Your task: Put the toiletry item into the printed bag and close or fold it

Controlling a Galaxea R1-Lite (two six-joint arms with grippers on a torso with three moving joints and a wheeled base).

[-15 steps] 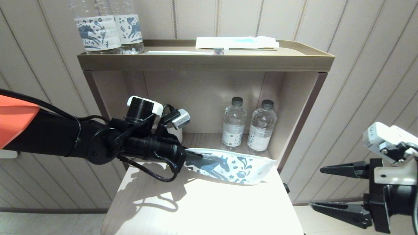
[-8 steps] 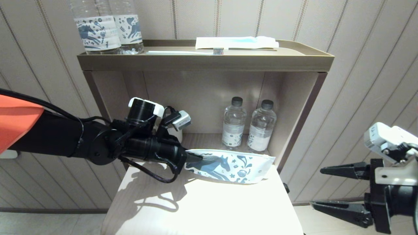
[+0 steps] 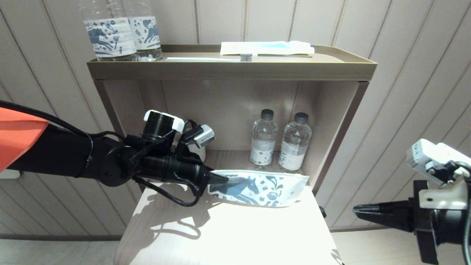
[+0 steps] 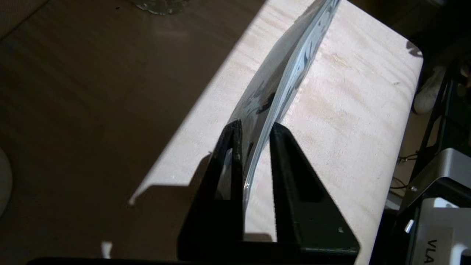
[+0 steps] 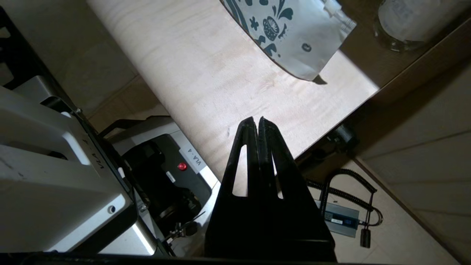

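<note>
The printed bag, a white pouch with a dark blue horse, hangs nearly level just above the back of the pale table. My left gripper is shut on the bag's left end. In the left wrist view the bag runs edge-on out from between the fingers of the left gripper. My right gripper is shut on nothing, off the table's right edge, pointing left. In the right wrist view the right gripper is short of the bag's zip end. The white comb is out of view.
A brown shelf unit stands behind the table. Its top tray holds two large bottles, a toothbrush and a white-and-blue packet. Two small bottles stand in the niche behind the bag. The robot base is below the table.
The right gripper's fingers have gone from spread apart to pressed together. The bag's far end has risen slightly, so it hangs more level.
</note>
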